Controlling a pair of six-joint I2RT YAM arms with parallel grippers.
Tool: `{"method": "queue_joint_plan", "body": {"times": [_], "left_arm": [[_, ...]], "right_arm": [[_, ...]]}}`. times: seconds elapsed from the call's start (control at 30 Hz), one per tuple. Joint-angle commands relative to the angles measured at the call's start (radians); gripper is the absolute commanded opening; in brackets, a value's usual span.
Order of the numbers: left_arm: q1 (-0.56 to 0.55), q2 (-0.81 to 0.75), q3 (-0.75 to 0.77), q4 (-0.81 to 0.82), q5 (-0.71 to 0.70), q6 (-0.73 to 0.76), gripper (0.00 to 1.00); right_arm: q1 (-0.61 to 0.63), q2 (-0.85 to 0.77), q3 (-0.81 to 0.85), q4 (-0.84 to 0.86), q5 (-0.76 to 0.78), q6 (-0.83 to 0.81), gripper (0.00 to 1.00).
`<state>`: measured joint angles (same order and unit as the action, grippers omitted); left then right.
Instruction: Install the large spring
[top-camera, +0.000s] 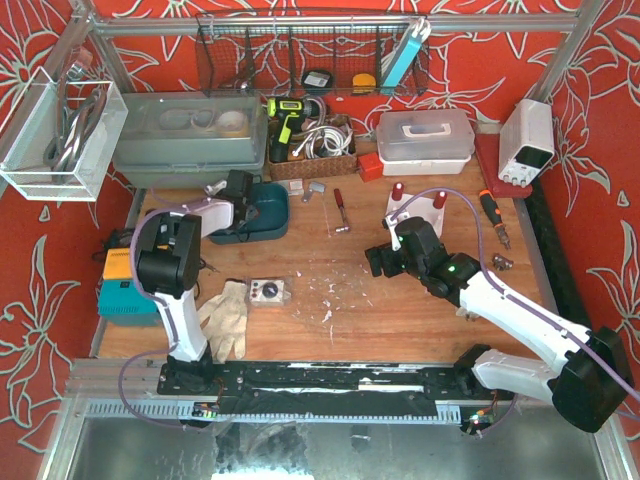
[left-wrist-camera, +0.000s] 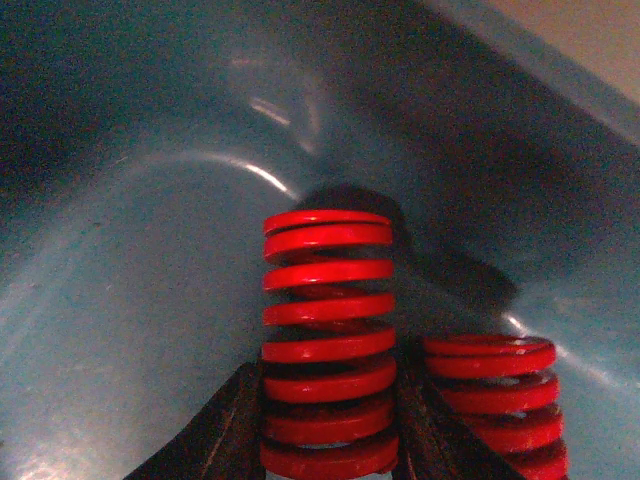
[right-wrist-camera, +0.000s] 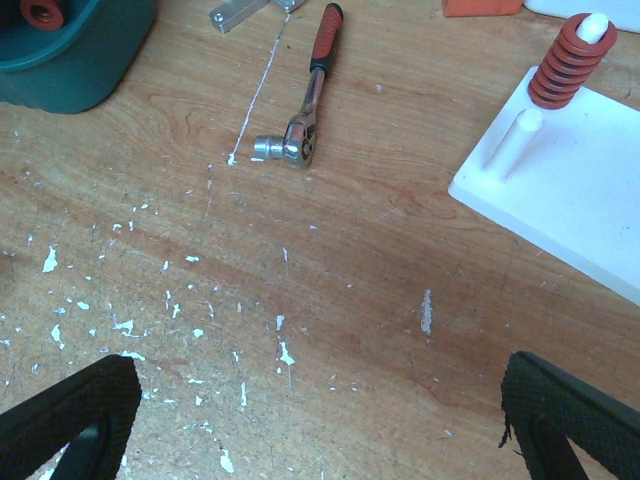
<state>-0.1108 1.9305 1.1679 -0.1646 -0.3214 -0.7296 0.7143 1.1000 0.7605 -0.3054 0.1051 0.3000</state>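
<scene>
Left fingers (left-wrist-camera: 232, 428) clamped on large spring (left-wrist-camera: 328, 345), inside teal bin (left-wrist-camera: 120, 300), right fingers (right-wrist-camera: 75, 410) apart

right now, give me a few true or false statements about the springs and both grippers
The left gripper is closed on a red spring inside the teal bin. True.
The right gripper holds the ratchet. False: it is open over the table, and the ratchet lies well apart from it.
All pegs on the white base carry springs. False: two carry mounted springs; the bare peg beside them has none.
A second spring stands next to the gripped one. True.
</scene>
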Motion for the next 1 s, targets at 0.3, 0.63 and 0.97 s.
{"method": "queue_joint_plan", "body": {"times": [0.3,0.63,0.97], "left_arm": [[0.004,-0.368,-0.199,0.172,0.083,0.096,0.18],[-0.122,-0.689,-0.459,0.448,0.219,0.328,0.15],[-0.420,-0.863,-0.732,0.831,0.381,0.586,0.15]], "right_arm": [[0.008,-0.023,-0.005,0.016,0.033,-0.007,0.99],[0.008,-0.049,-0.023,0.030,0.050,-0.001,0.99],[0.008,-0.049,-0.036,0.051,0.061,0.012,0.99]]}}
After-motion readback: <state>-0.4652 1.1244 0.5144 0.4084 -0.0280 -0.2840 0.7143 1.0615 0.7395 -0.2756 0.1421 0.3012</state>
